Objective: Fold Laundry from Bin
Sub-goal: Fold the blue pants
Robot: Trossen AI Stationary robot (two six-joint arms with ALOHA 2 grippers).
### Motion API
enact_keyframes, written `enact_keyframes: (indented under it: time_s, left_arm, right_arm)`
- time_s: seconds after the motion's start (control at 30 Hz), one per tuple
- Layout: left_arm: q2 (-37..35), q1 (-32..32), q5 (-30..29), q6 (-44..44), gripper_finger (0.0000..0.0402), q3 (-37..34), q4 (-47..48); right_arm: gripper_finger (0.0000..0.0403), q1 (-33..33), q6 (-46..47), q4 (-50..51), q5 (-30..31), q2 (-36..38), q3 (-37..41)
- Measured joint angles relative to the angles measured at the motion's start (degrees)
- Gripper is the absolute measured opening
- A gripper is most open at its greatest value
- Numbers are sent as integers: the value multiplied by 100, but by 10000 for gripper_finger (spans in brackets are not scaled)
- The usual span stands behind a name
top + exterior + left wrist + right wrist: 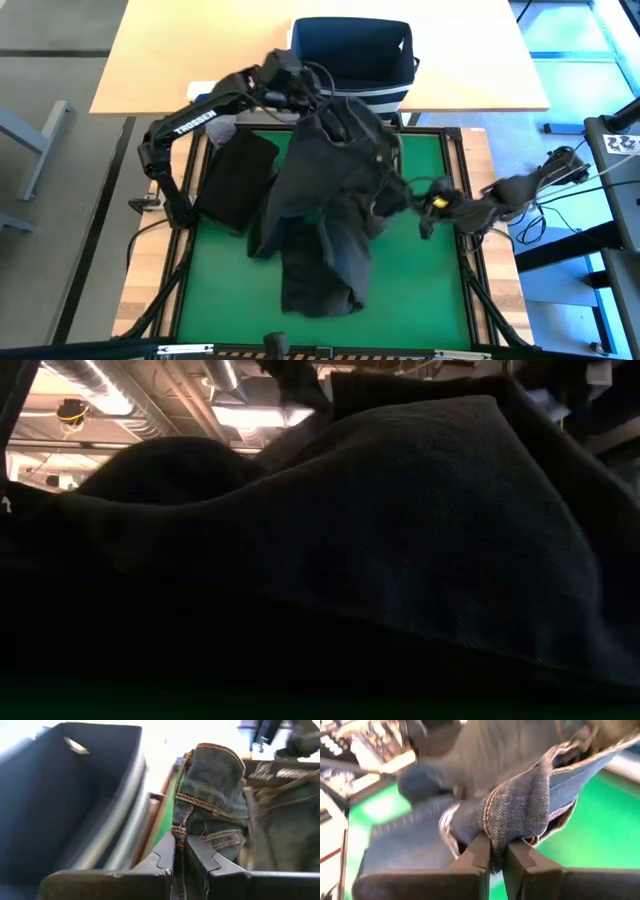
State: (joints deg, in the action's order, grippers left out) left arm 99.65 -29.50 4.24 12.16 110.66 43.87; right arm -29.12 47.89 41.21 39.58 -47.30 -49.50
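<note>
Left hand (180, 857): It is closed tight on the waistband of the jeans (330, 190). The seam with orange thread sits pinched between its two dark fingers (162, 852). From above, this hand is up near the front of the bin (352, 60), at the far edge of the green mat (420, 290).

Right hand (499, 855): It is closed too. It has a thick fold of the blue jeans squeezed between its fingers (517, 857). From above, it is at the right side of the jeans, over the right part of the green mat.

Jeans: They are dark blue denim. The two hands hold them up by the top, and the legs hang down and pile on the green mat in the middle. In the low view the cloth fills almost the whole picture.

Black cloth (235, 180): It lies folded in a flat rectangle on the left side of the green mat, just beside the jeans. It touches the jeans' left edge.

Bin: It is dark blue with white stripes low on its side. It stands on the light wood bench (200, 50), just behind the green mat. Its opening faces up. I cannot tell if more clothes are inside.

Green mat: It lies flat inside a dark frame, under the jeans and the black cloth.
</note>
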Motion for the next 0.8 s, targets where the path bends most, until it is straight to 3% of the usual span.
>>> enact_keyframes:
  time_s: [0.13, 0.27, 0.47, 0.63, 0.8]
  left_arm:
    - [-124, -15, -438, 22, 16, 362, -27]
    - [-132, 3, 57, -61, 16, 513, -131]
    - [-67, 173, 956, -448, 16, 419, -123]
    - [-60, 432, 989, -758, 16, 76, -341]
    - [-60, 646, 1022, -1022, 16, -265, -614]
  right_arm:
    - [20, 25, -656, 336, 670, 33, -859]
    - [12, 445, -1096, 52, 906, 34, -1136]
    - [27, 1494, -1480, -435, 243, -180, -1077]
    - [16, 2358, -2172, -1305, -968, -815, -1073]
    - [20, 2965, -2622, -2327, -1426, -1587, -1073]
